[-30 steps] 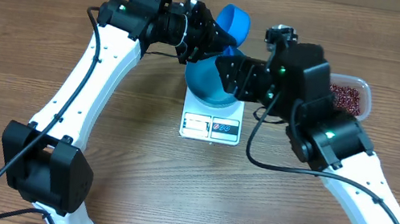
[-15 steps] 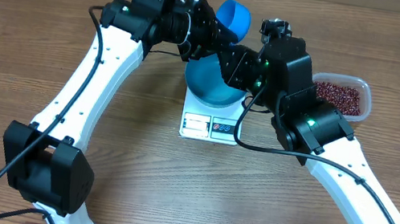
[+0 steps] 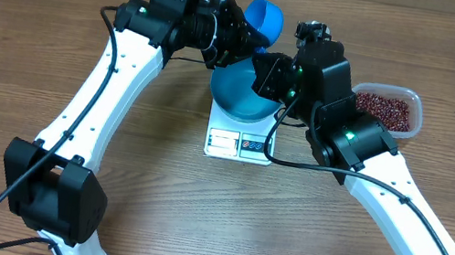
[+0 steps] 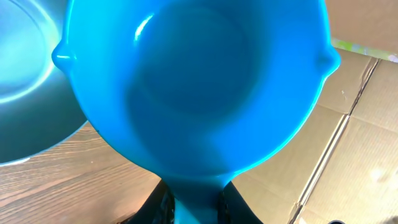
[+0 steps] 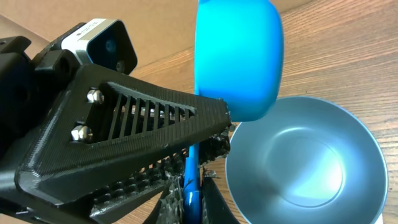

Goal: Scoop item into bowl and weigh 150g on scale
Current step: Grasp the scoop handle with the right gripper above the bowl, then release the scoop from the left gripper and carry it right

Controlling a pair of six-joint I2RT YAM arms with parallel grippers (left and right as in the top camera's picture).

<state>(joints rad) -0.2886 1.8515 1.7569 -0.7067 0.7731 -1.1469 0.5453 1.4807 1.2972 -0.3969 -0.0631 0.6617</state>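
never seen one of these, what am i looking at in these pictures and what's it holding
This is a two-armed robot at a wooden table. One picture is from a camera overhead; the other two are from cameras on each wrist. On the table sits a white kitchen scale with an empty blue bowl on it, and a clear tub of red-brown beans. The left arm and right arm both have their jaws shut on the handle of a small blue scoop, which is empty.
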